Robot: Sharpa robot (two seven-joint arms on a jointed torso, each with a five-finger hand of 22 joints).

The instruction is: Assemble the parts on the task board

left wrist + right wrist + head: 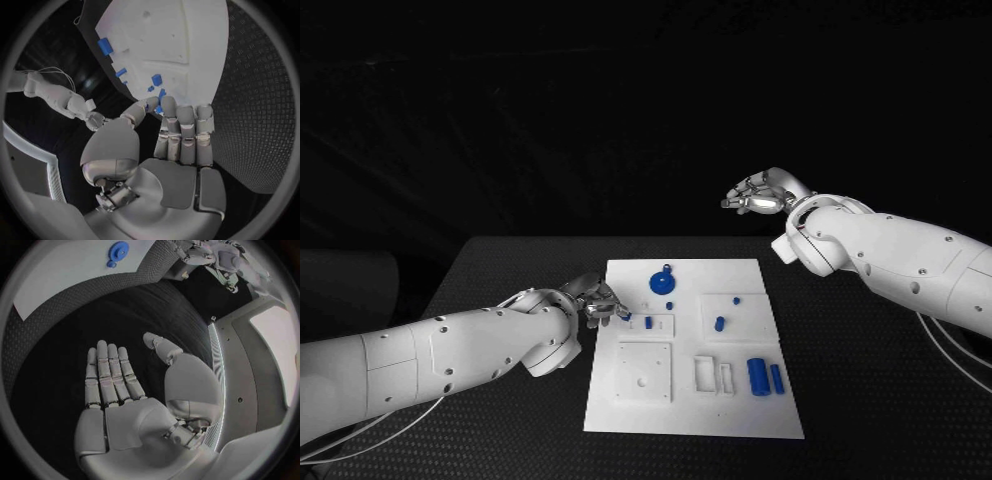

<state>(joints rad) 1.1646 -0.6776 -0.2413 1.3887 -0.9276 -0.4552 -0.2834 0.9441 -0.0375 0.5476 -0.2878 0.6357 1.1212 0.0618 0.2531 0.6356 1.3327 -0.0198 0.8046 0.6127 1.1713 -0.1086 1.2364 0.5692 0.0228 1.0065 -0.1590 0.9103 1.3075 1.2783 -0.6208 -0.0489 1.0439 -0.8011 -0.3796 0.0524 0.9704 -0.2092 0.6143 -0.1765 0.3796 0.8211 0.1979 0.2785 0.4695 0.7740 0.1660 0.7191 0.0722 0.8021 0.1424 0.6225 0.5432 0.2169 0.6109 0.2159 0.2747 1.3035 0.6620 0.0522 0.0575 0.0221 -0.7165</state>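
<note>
Left hand (593, 301) at task board (733, 410) edge, right hand (759, 194) raised, empty

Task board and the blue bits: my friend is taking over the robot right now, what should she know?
Left hand: at the task board's left edge, fingertips at a small blue part; whether it grips it, I cannot tell.
Right hand: open, holding nothing, raised beyond the board's far right corner.
On the board: blue gear near the far edge, small blue pieces mid-board, two blue cylinders lying near the right edge.
Done: cannot be judged. Left: the loose pieces, probably the cylinders and gear.
</note>
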